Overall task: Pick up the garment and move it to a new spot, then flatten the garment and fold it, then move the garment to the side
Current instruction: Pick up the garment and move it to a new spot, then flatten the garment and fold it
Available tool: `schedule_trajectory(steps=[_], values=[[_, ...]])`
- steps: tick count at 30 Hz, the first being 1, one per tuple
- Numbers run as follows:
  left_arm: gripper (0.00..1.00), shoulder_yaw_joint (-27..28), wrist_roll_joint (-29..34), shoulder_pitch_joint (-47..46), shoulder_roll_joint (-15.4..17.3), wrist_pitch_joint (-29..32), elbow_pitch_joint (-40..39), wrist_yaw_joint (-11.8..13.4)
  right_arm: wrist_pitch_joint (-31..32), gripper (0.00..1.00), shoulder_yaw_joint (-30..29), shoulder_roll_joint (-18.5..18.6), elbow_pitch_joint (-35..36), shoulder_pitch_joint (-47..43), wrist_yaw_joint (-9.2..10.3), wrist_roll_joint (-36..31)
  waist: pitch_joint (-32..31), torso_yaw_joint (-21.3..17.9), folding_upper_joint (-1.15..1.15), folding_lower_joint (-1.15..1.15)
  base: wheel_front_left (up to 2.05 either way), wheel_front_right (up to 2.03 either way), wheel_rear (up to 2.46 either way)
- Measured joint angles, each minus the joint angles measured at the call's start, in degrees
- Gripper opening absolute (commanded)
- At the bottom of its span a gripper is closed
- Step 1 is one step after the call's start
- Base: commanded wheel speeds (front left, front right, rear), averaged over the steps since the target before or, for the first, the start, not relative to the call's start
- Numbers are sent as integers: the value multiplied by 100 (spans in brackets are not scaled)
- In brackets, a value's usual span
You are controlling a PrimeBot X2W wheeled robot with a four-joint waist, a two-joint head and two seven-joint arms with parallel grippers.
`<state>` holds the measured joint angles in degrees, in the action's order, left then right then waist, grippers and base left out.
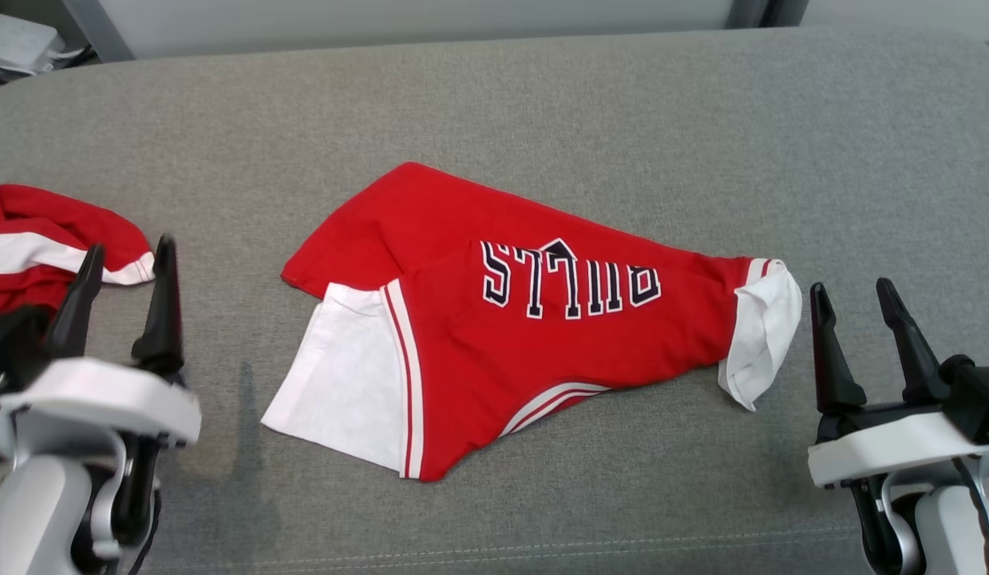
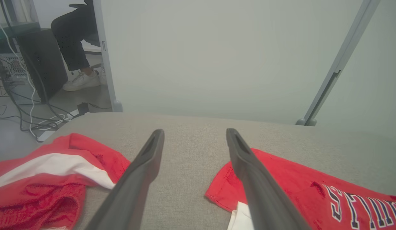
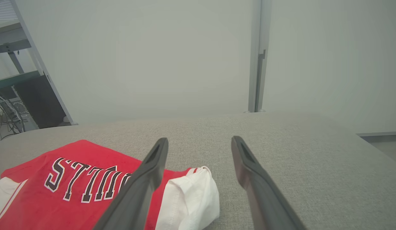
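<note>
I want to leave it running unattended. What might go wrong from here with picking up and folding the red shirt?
1. A second red and white garment lies just beyond the open left hand, so it may grab that instead of the Bulls shirt.
2. The white sleeve by the open right hand is curled over itself; a pinch there may catch one layer and leave the shirt bunched.
</note>
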<state>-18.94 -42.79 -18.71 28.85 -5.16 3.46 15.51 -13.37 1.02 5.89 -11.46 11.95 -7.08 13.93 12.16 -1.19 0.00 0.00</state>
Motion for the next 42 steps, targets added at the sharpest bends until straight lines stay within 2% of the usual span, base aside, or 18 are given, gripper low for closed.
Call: schedule_trajectory(steps=[6,19,27,42], values=[[100,391,-220,1054,73,-426,-316,189,60,100,120,34,121,-257,0,-89,-262,96,0,0,0,0,0],[100,472,-202,2249,135,-655,-657,355,232,100,205,-119,532,-993,0,-403,-941,130,0,0,0,0,0],[100,403,-93,2431,179,-651,-790,508,387,100,220,-242,876,-1411,0,-493,-1134,79,0,0,0,0,0],[100,274,11,2431,275,-587,-839,525,480,100,270,-333,936,-1496,0,-486,-1152,47,0,0,0,0,0]])
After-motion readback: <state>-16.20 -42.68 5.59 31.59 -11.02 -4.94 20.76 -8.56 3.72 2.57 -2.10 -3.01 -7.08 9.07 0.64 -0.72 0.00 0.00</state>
